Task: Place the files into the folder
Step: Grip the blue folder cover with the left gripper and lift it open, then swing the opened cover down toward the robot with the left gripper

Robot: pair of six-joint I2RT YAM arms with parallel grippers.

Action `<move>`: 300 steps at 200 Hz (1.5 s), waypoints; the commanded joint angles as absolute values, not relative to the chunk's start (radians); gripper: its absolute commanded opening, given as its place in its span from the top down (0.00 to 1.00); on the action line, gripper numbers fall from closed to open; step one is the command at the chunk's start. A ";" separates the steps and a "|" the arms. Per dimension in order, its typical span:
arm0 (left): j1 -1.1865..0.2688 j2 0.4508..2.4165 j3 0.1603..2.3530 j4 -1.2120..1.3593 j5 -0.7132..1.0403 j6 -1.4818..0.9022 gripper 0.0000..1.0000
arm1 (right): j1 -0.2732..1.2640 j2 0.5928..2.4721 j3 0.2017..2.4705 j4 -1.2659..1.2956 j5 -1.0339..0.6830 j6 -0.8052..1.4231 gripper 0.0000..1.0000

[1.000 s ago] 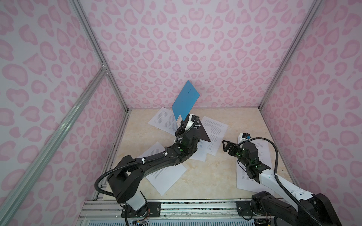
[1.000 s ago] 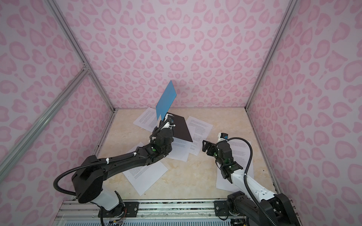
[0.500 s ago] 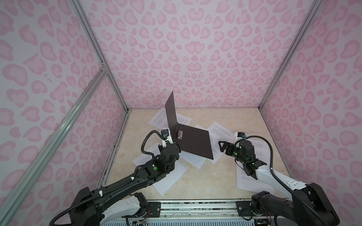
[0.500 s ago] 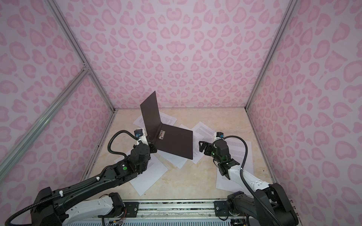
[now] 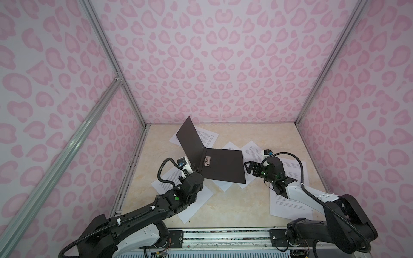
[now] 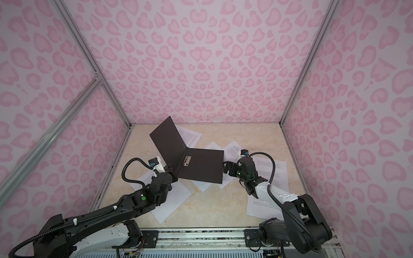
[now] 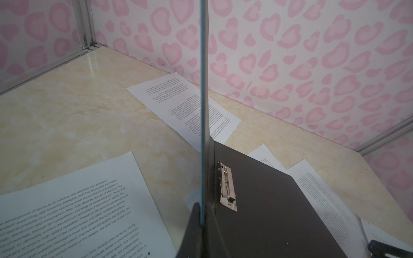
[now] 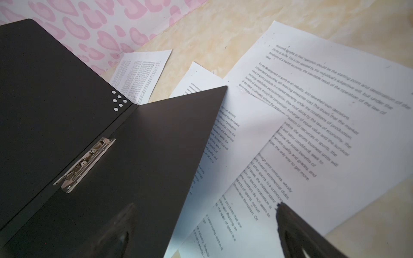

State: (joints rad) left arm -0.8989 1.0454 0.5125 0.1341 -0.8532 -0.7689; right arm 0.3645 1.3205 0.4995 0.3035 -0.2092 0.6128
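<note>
Both top views, nearest first. Lot: the files (image 5: 288,212) — white printed sheets loose on the beige table (image 5: 234,207), one at 7 o'clock under the left arm, one at 4 o'clock under the right arm. Mid-table: left gripper (image 5: 194,167), pressed together on the folder (image 5: 223,166), at the lower edge of its raised cover beside the spine. At 3 o'clock of it: right gripper (image 5: 247,168), jaws spread just beside the flat panel's free edge, not closed on it. Said folder is held open at centre, black inside up, over several sheets — metal clip (image 5: 207,160) by the spine, cover tilted toward 11 o'clock. Farthest: one sheet at 12 o'clock, partly behind that cover.
</note>
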 commanded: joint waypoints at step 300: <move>-0.816 0.990 0.567 -0.233 -0.786 -0.949 0.21 | 0.296 1.593 0.554 0.513 -0.593 0.772 1.00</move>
